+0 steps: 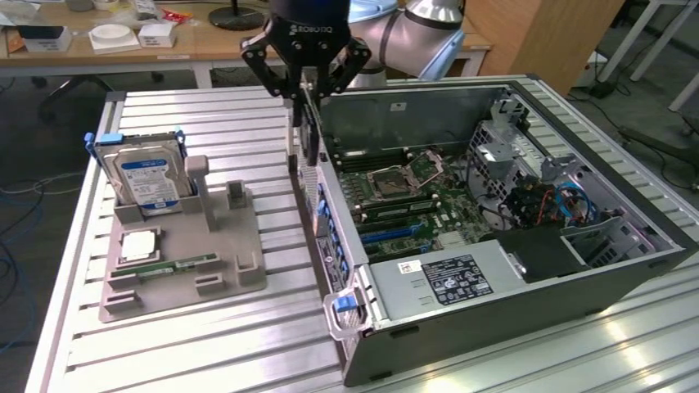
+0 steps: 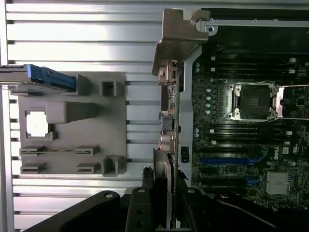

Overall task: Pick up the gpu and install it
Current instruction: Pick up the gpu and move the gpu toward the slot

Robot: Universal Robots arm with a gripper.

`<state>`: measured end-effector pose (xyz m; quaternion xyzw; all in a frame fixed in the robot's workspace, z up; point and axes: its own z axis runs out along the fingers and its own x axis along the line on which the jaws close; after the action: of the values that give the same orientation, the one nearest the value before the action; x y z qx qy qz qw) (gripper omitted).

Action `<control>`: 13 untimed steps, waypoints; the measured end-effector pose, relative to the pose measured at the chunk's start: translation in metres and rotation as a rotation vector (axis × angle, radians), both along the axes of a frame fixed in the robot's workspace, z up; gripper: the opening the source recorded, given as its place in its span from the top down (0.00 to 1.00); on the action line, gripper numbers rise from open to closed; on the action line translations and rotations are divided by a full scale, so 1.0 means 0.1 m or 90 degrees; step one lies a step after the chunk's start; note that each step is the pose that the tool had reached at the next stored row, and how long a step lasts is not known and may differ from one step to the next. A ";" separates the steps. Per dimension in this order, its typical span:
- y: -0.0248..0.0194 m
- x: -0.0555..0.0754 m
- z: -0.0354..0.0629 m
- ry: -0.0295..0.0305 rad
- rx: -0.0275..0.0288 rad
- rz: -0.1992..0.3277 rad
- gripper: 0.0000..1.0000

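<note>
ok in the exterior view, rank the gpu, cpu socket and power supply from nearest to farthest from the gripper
1. gpu: clamped in the gripper, over the side wall of the case.
2. cpu socket: inside the case, toward its far end.
3. power supply: at the case's near end.

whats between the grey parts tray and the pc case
Bare slatted table, in the exterior view. The gpu, held by the gripper, hangs at the case edge.

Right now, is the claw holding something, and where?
Yes: the black gripper pinches the thin flat dark gpu card by its upper edge.
</note>
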<state>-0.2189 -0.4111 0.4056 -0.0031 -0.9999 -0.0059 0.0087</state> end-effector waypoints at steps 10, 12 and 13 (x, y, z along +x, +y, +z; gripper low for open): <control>0.000 0.35 -0.001 0.0000 0.0000 0.000 0.73; 0.000 0.43 -0.003 -0.0002 0.0000 0.000 0.73; 0.000 0.47 -0.004 -0.0006 0.0000 0.000 0.73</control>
<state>-0.1719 -0.4110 0.4052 -0.0031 -0.9999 -0.0060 0.0083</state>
